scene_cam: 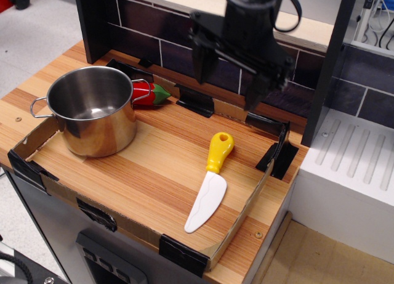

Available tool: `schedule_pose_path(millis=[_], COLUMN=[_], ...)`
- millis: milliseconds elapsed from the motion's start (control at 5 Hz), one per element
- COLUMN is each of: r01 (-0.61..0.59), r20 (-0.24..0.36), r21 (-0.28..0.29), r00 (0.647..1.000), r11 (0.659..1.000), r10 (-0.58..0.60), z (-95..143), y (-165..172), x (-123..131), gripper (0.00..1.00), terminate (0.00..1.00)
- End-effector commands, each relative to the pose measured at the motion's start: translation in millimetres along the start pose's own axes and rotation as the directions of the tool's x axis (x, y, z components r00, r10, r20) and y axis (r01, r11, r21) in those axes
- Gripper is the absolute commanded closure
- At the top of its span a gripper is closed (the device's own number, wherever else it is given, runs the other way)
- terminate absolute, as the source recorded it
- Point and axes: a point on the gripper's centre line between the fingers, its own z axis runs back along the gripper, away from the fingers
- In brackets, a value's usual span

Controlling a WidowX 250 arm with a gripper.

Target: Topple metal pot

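metal pot (92, 109) upright, well left of raised gripper (226, 90)

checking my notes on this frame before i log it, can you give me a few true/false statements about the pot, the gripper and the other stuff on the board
1. The metal pot stands upright with its opening facing up. True.
2. The gripper is shut on the pot's rim. False: it hangs open above the back of the board, apart from the pot.
3. The toy knife has a yellow handle and a white blade. True.
4. The knife lies inside the pot. False: it lies flat on the wooden board, to the right of the pot.
5. A red and green toy vegetable sits right behind the pot. True.
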Motion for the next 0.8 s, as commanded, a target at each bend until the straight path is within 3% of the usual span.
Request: schedule_pose_path(millis=[0,400,600], r01=[0.162,0.177,0.158], r20=[0.147,0.294,0.323], r21=[0.237,0.394,0.438], r00=[0.969,0.906,0.891], r11=[0.958,0.902,0.885], r10=[-0.201,-0.306,-0.319], z=[9,-22,-38], y=[22,44,51], x=[-22,-19,-10], gripper=[0.0,0.0,0.0], terminate=[0.0,0.0,0.0])
